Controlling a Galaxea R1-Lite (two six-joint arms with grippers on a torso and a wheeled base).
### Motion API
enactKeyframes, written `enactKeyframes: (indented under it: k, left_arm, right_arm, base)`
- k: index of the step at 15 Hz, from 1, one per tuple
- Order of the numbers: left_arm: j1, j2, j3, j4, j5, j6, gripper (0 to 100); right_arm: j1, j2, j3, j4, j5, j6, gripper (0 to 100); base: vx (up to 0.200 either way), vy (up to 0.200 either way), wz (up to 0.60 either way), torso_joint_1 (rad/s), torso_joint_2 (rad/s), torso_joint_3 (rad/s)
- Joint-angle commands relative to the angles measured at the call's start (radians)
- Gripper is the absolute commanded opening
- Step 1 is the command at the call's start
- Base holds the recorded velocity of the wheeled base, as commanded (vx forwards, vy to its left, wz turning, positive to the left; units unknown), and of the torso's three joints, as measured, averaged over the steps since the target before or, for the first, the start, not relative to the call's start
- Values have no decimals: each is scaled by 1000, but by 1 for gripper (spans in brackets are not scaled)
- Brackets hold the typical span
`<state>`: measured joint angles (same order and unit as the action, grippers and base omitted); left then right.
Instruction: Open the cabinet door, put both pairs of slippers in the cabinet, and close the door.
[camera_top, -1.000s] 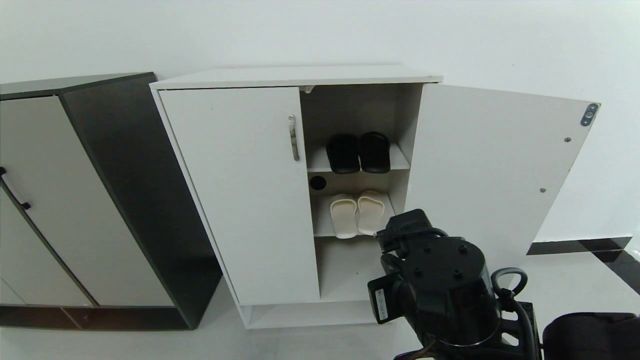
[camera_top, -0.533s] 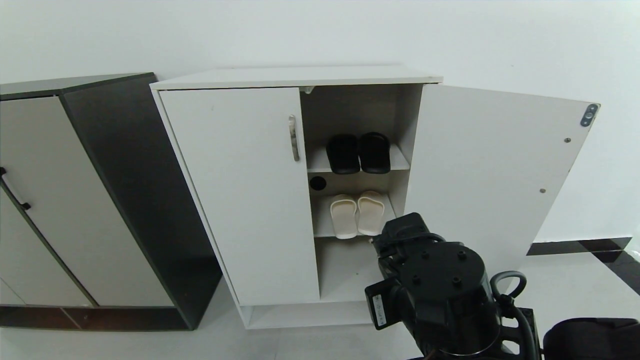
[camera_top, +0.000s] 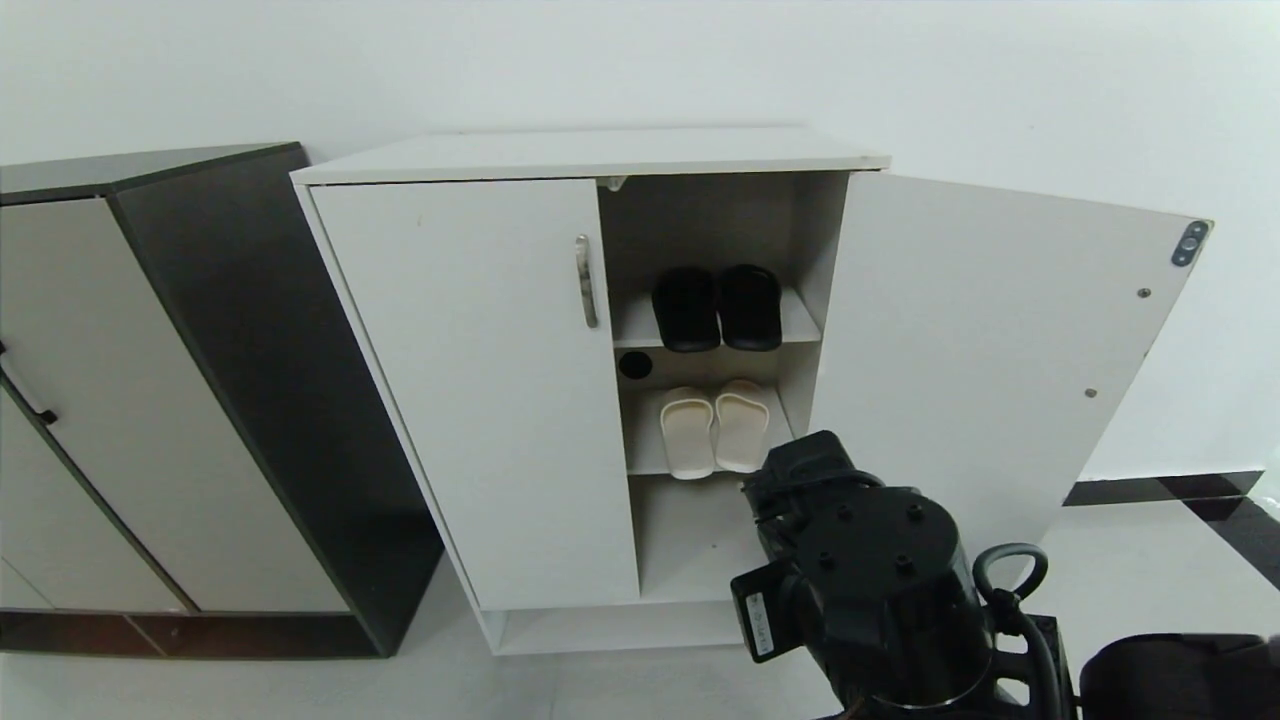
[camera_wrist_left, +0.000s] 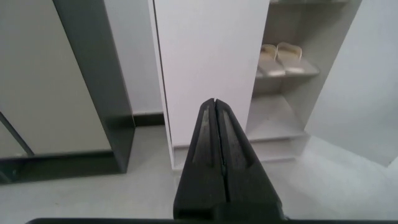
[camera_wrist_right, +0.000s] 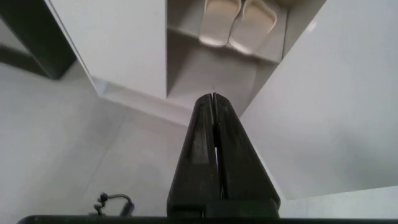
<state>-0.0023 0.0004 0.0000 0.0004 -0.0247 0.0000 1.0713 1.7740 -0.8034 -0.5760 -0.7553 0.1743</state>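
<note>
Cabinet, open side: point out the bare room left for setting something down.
The bottom shelf, between the closed left door and the open right door, is bare where visible. The cabinet top is bare too. The upper shelf is crowded by the black slippers, the middle shelf by the white slippers; each leaves only narrow strips beside the pair.

No text, label or number is legible anywhere.
</note>
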Motion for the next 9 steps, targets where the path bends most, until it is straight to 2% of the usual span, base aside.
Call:
enactKeyframes:
  k: [1,9]
  left_arm:
    - [-1,1,0,-2,0,0,0]
    - [-1,1,0,-2,0,0,0]
  right_arm:
    - [3,1,0,-2,-1,1,0]
    - [3,1,0,-2,-1,2,0]
  base:
    - [0,0,0,61,-525,-359]
    - [0,0,0,108,-475,-342]
